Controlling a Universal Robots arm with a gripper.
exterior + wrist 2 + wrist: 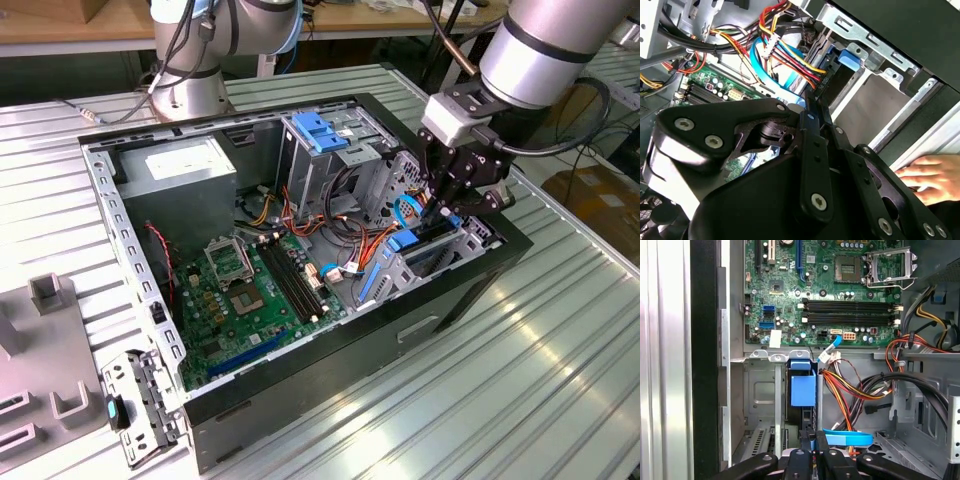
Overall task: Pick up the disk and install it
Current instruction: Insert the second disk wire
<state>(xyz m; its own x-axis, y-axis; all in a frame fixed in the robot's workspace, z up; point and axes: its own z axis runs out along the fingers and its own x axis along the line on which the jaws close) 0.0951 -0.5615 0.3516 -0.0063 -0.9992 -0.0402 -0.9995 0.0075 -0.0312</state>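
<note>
Gripper (447, 212) at one disk (803, 388).

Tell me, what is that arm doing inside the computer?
The robot arm has its tool reaching down into the open computer case, at the drive bay near the case's front. The tool grips the disk edge-on, its blue rail standing in the metal bay beside a bundle of coloured cables. In the second wrist view, a person's hand rests nearby.
</note>
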